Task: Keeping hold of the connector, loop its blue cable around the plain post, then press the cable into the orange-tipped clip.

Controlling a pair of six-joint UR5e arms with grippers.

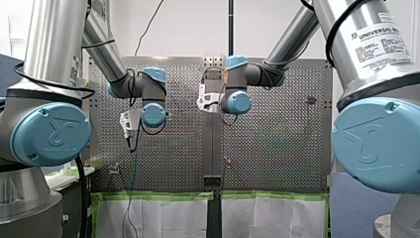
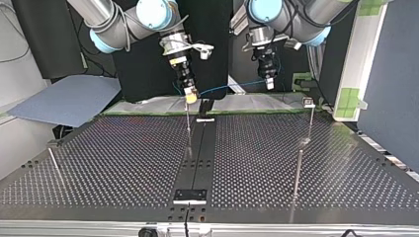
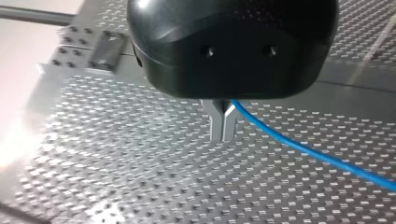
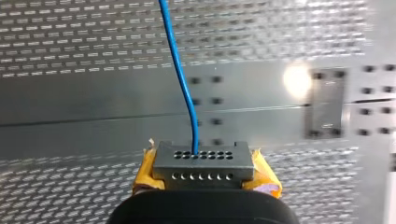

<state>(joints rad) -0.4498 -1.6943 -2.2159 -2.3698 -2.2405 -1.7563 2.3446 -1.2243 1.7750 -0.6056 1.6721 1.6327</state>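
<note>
Front: left gripper (image 1: 130, 135) hangs over the left half of the table (image 1: 277, 148), and the cable (image 1: 132, 178) drops from it past the near edge. Right gripper (image 1: 206, 100) is near centre. Top: right gripper holds the connector (image 2: 190, 97) just above a thin post (image 2: 189, 131), and the cable spans across to the left gripper. I can't make out an orange tip from here. Left wrist: metal fingers (image 3: 215, 123) are together, with the cable exiting at their root, so it looks pinched. Right wrist: yellow pads (image 4: 145, 169) are clamped on the connector, with the cable leaving one of its holes. Risks: the span between the grippers is short, so looping could pull it taut and yank the wire out or twist the connector in the pads. The right gripper could clip that post. The hanging tail could snag the table edge.
</note>
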